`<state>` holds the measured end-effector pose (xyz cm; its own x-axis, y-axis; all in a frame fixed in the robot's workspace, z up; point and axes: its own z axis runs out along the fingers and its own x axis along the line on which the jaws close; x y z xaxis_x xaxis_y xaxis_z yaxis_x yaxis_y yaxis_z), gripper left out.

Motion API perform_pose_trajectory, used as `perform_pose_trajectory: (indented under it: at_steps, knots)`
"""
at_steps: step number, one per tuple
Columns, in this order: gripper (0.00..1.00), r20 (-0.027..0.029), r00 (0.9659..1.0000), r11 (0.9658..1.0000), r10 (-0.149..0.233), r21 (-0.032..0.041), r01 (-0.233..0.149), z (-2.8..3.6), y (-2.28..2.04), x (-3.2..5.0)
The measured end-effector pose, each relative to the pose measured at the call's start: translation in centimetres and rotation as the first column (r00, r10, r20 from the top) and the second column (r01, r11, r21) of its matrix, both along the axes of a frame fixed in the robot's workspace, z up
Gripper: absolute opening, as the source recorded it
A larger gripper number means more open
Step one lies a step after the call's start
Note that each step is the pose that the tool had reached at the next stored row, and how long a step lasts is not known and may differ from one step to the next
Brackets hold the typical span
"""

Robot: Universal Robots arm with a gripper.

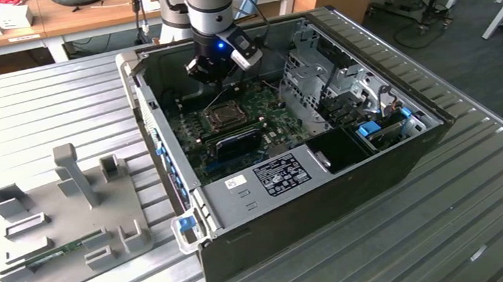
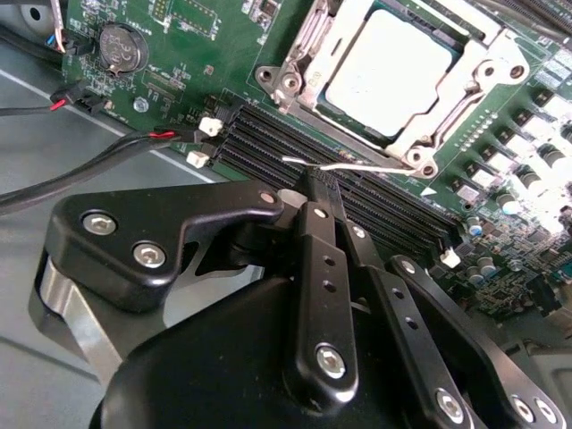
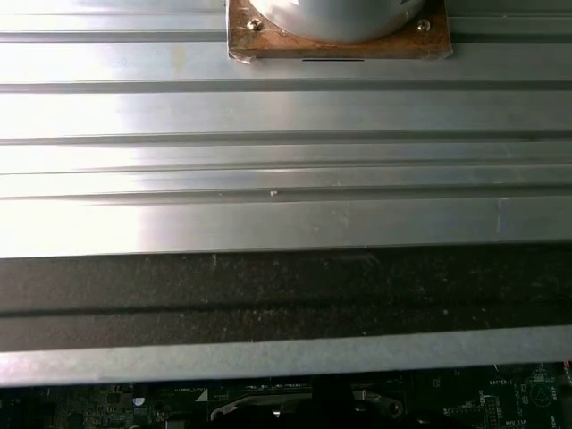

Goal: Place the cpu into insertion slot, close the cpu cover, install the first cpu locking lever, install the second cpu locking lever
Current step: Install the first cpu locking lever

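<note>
On the ribbed aluminium worktop [image 1: 43,117], near its edge at the exterior view's left, lay a flat grey fixture plate with upright blocks [image 1: 64,216]. To its right stood the open black computer case [image 1: 326,169], with the green motherboard [image 1: 232,125] lying flat on its floor. The robot's black gripper [image 1: 213,70] hung over the far part of the board, close to the case's back wall.

In the second wrist view, the square socket with a silvery metal rim [image 2: 407,76] sat toward the board's far edge, beside the long black memory slots [image 2: 295,147]. The pale, flat, square cpu [image 2: 386,67] lay inside it, its smooth light face showing through the large window of the thin silvery cover frame [image 2: 344,40], which lay flat around the chip. A thin silvery wire lever [image 2: 375,167] stood raised from the socket's corner, slanting out over the memory slots to the gripper's tip.

The gripper's black linkage fingers [image 2: 320,268] met at a narrow tip just beside that lever, drawn together; whether they pinched the wire could not be told.
</note>
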<state>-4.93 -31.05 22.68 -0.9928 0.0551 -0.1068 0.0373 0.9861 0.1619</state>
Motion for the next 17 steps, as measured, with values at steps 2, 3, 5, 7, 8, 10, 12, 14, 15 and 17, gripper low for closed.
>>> perform_pose_trajectory:
  at_steps: [2, 3, 5, 7, 8, 10, 12, 14, 15, 17]
  knots:
    - [0.10, 0.0001, 1.0000, 1.0000, 0.000, -0.0001, 0.000, 0.00, 0.00, -0.03]
    - [0.10, 0.0007, 1.0000, 1.0000, 0.000, 0.0000, 0.000, 0.00, -0.01, -0.06]
    - [0.10, 0.0032, 1.0000, 1.0000, 0.000, -0.0001, 0.000, 0.01, -0.02, -0.19]
    - [0.10, 0.0077, 1.0000, 1.0000, 0.000, 0.0001, 0.000, 0.00, -0.07, -0.37]
    - [0.10, 0.0116, 0.9999, 1.0000, 0.000, 0.0005, 0.000, 0.00, -0.10, -0.43]
    - [0.10, 0.0202, 0.9998, 1.0000, 0.002, 0.0008, -0.002, -0.01, -0.15, -0.52]
    - [0.10, 0.0290, 0.9996, 1.0000, 0.005, 0.0009, -0.005, -0.02, -0.20, -0.55]
    - [0.10, 0.0324, 0.9995, 1.0000, 0.007, 0.0009, -0.007, -0.02, -0.22, -0.59]
    - [0.10, 0.0328, 0.9994, 1.0000, 0.007, 0.0010, -0.007, -0.02, -0.22, -0.63]
    - [0.10, 0.0352, 0.9994, 1.0000, 0.007, 0.0009, -0.007, -0.02, -0.25, -0.78]
